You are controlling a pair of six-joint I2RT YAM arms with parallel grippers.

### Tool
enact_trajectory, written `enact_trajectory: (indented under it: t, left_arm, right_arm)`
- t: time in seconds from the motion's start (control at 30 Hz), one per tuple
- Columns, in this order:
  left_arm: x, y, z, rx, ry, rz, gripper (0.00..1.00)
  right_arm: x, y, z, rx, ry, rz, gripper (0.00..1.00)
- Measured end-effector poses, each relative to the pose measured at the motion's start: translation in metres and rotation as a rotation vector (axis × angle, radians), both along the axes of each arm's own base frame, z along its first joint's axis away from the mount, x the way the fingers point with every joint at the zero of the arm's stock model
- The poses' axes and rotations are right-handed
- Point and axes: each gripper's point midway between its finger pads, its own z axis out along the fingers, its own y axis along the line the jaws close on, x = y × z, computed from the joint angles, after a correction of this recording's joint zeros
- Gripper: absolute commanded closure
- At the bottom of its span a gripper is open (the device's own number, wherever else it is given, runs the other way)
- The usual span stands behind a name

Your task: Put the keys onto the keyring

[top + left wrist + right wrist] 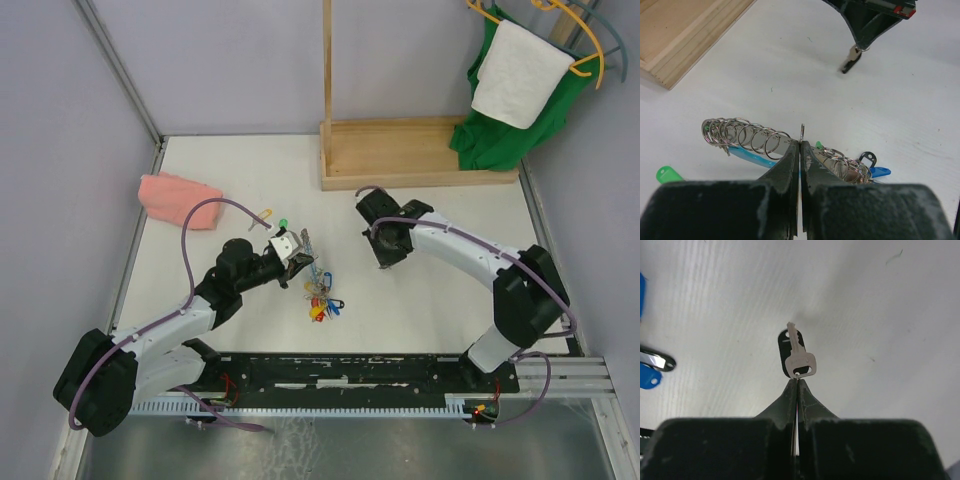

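left gripper (800, 146): jaws closed tight on the keyring (746, 136), pinching the thin wire of the loop. A row of small split rings is strung along it left of the tips. More rings and a blue tag (880, 171) sit to the right.

In the top view the keyring is at centre frame. Its bunch of coloured tags trails below-right of the left gripper's tips onto the table (430, 300).

right gripper (796, 384): jaws closed, gripping a silver key (800, 360) at its head. The blade points away from the wrist camera, with a black tag (784, 347) behind it. The key is right of centre in the top view, well apart from the keyring.

A green tag (284, 224) lies just above the left gripper, apart from the bunch. pink cloth (178, 198) at upper left, wooden stand (420, 150) at top.
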Motion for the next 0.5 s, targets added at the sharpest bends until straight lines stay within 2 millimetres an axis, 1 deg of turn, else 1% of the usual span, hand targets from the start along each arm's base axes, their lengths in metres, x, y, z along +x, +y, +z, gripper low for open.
enact_trajectory:
  t: [0.07,0.17,0.23,0.33,0.43,0.5]
  left_arm:
    - [0.000,0.000,0.000,0.000,0.000,0.000,0.97]
    - [0.000,0.000,0.000,0.000,0.000,0.000,0.97]
    - [0.000,0.000,0.000,0.000,0.000,0.000,0.97]
    - [0.000,0.000,0.000,0.000,0.000,0.000,0.97]
    - [0.000,0.000,0.000,0.000,0.001,-0.001,0.97]
    - [0.000,0.000,0.000,0.001,0.001,-0.001,0.97]
  right_arm:
    - [-0.009,-0.008,-0.003,-0.060,0.067,0.017,0.99]
    - [-0.031,-0.027,-0.010,-0.184,0.210,0.057,0.99]
    - [-0.035,-0.032,-0.013,-0.238,0.272,0.083,0.98]
    - [-0.034,-0.032,-0.019,-0.290,0.343,0.128,0.96]
    - [-0.025,-0.024,-0.028,-0.310,0.390,0.169,0.94]
    - [-0.017,-0.016,-0.039,-0.318,0.415,0.193,0.94]
